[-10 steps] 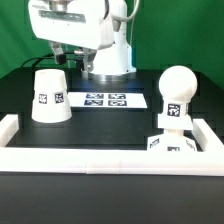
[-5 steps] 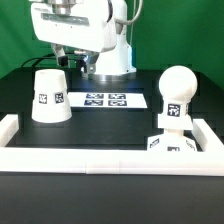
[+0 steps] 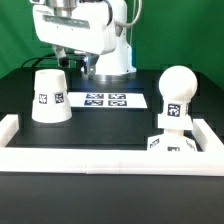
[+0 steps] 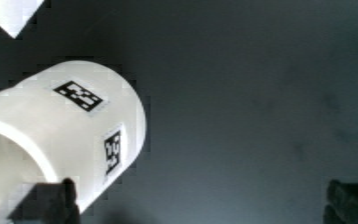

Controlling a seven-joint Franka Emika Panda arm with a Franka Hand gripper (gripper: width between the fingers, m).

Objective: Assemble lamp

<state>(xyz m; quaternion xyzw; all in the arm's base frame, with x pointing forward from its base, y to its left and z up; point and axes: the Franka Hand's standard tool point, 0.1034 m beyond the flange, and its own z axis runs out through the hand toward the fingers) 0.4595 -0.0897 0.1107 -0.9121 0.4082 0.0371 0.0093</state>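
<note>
The white tapered shade stands wide end down on the black table at the exterior view's left, with tags on its side. It also shows in the wrist view. The round bulb stands upright on the blocky base at the exterior view's right. My gripper hangs just behind and above the shade. It is open and empty. In the wrist view the gripper has its dark fingertips wide apart, with one beside the shade's wall.
The marker board lies flat behind the middle of the table. A long white border rail runs along the front and up both sides. The robot's base stands at the back.
The arm has shifted only very slightly. The shade, bulb and base have not moved.
</note>
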